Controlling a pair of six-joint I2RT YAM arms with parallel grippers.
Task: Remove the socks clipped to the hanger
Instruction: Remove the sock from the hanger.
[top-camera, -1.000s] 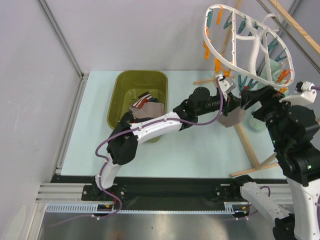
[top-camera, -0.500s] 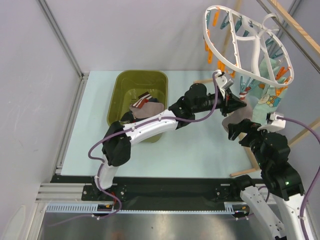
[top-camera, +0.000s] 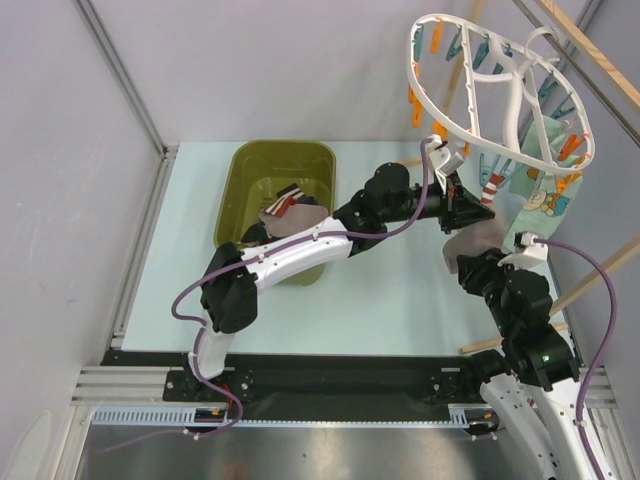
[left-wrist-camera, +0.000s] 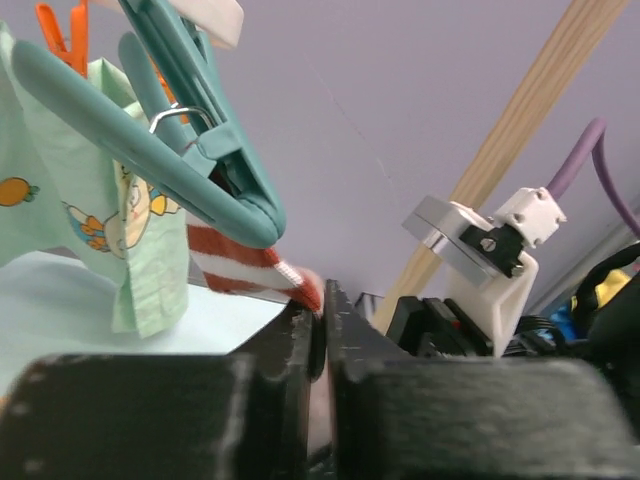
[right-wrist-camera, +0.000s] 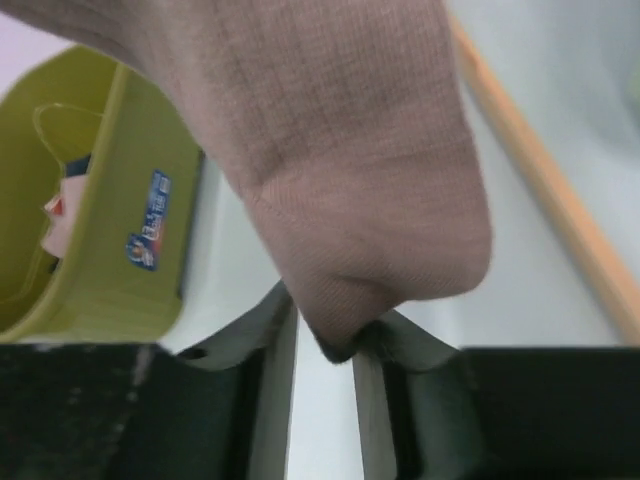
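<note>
The white oval hanger (top-camera: 510, 95) hangs at the top right with orange and teal pegs. A teal peg (left-wrist-camera: 190, 150) clips a pinkish-brown sock by its red-and-white striped cuff (left-wrist-camera: 240, 268), and beside it hangs a mint bear-print sock (left-wrist-camera: 80, 200). My left gripper (top-camera: 487, 212) reaches under the hanger. Its jaws (left-wrist-camera: 325, 300) are shut on the pinkish-brown sock (top-camera: 472, 238), and its striped cuff is just above their tips. The pinkish-brown sock droops down. My right gripper (right-wrist-camera: 340, 345) sits below it, closed on its toe (right-wrist-camera: 340, 150).
An olive-green tub (top-camera: 275, 200) with several socks inside stands left of the arms on the pale table. The wooden rack's rods (right-wrist-camera: 540, 170) run behind and under the hanger, close to my right arm (top-camera: 520, 320).
My right arm has swung from beside the hanger to below the hanging sock, and its jaws have closed on the toe. My left gripper has lifted slightly towards the hanger.
</note>
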